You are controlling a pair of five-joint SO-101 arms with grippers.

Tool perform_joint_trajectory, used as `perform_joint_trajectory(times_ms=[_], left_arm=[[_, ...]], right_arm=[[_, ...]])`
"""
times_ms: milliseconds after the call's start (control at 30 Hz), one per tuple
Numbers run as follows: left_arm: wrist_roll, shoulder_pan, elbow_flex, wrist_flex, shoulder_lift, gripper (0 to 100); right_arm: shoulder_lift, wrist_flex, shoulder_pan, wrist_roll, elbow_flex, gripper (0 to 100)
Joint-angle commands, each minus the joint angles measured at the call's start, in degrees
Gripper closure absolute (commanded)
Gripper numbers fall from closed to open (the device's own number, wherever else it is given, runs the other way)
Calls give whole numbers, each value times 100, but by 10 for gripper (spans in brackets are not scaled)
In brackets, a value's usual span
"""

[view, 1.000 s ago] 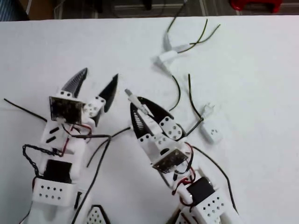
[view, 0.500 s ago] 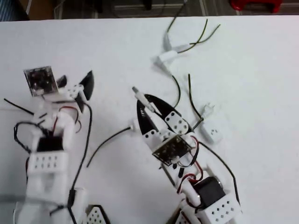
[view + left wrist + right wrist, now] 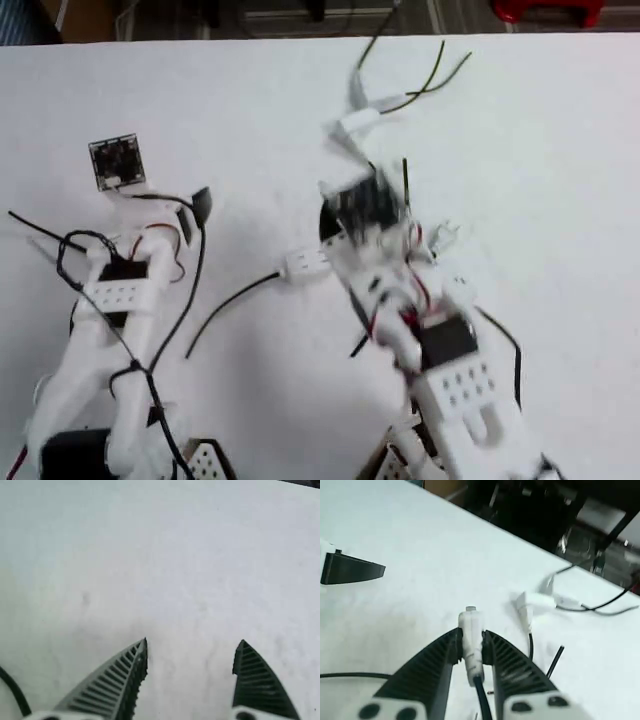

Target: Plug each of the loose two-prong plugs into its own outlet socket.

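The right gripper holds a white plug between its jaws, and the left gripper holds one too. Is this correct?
Not quite. The left gripper holds nothing: the left wrist view shows its jaws open above the table, with nothing between them. The right gripper does hold a white plug between its jaws.

The left claw (image 3: 190, 652) hangs over the bare white surface (image 3: 160, 555), its two ribbed fingers (image 3: 120, 680) spread apart; a dark cable (image 3: 12, 690) crosses one corner.
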Motion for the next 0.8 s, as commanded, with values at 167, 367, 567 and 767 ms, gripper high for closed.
perform_joint_trajectory(times_ms=[167,367,567,767], left_arm=[[0,127,-299,-246,154,726],[-9,127,-299,-255,163,726],[-9,127,-299,-255,163,726],[-9,127,-299,-255,163,726]], right_arm=[[3125,2369,136,-105,-3086,980],[4374,3231,127,-114,-4000,980],[5086,3275,101,-149,-4167,980],[5701,3081,92,-149,-4220,980]])
